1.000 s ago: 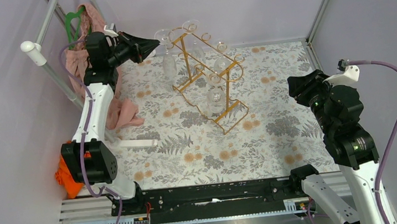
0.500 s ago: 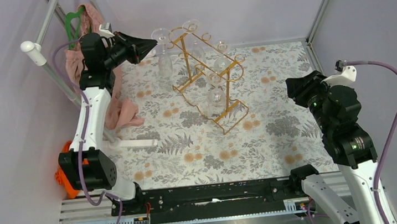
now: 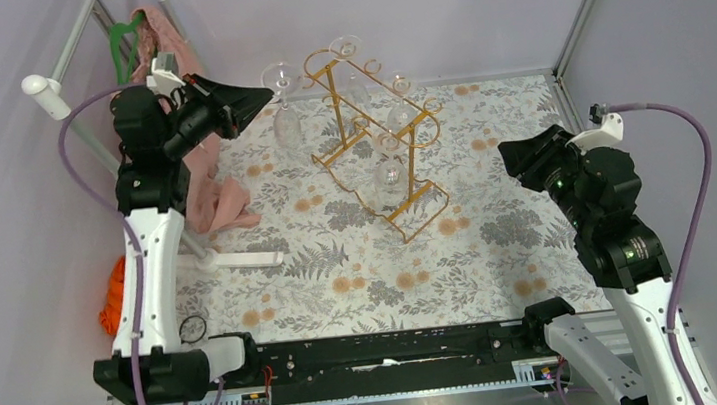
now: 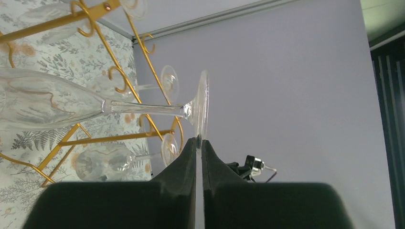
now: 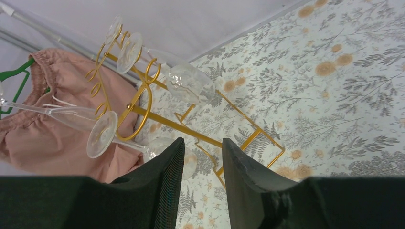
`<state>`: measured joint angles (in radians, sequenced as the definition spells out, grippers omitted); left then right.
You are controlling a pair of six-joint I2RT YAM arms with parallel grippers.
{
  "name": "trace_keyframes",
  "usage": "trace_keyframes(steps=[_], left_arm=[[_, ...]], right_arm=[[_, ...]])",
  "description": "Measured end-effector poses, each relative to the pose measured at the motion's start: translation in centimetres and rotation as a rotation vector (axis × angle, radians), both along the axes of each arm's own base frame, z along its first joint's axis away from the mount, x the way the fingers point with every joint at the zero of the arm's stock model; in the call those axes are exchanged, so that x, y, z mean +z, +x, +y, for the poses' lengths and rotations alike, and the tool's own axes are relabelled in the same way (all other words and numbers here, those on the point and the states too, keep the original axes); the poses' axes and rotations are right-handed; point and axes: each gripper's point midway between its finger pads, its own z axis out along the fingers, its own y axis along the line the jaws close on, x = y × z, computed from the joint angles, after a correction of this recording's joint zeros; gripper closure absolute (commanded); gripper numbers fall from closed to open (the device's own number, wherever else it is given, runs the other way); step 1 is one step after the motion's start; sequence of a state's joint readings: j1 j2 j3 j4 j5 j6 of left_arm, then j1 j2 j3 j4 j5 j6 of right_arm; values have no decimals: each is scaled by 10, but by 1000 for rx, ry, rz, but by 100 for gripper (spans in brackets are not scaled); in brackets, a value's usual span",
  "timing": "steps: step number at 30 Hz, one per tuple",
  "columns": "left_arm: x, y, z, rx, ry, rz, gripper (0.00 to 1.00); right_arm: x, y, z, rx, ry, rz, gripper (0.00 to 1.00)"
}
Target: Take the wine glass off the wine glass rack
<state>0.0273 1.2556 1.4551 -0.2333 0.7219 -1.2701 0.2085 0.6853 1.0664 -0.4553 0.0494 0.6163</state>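
My left gripper is shut on the round foot of a clear wine glass, which hangs bowl-down just left of the gold wire rack, apart from it. In the left wrist view the fingertips pinch the foot's rim and the stem and bowl stretch left. The rack stands on the floral mat with three more glasses hanging upside down, one being the front glass. My right gripper is open and empty, right of the rack.
A pink garment hangs on a clothes stand with a green hanger at far left. An orange object lies at the left table edge. Purple walls close in the back and sides.
My left gripper, holding the glass by its foot, has risen beside the rack, keeping the glass clear of it. The right arm shifted slightly left.
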Motion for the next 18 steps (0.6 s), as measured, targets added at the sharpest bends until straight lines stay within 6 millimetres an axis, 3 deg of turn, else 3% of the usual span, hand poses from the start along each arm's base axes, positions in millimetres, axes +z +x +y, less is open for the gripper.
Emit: trace_keyframes(steps=[5, 9, 18], left_arm=[[23, -31, 0, 7, 8, -56, 100], [37, -43, 0, 8, 10, -83, 100], [92, -78, -3, 0, 4, -216, 100]], right_arm=[[3, -1, 14, 67, 42, -7, 58], [12, -4, 27, 134, 92, -30, 58], [35, -11, 61, 317, 236, -106, 52]])
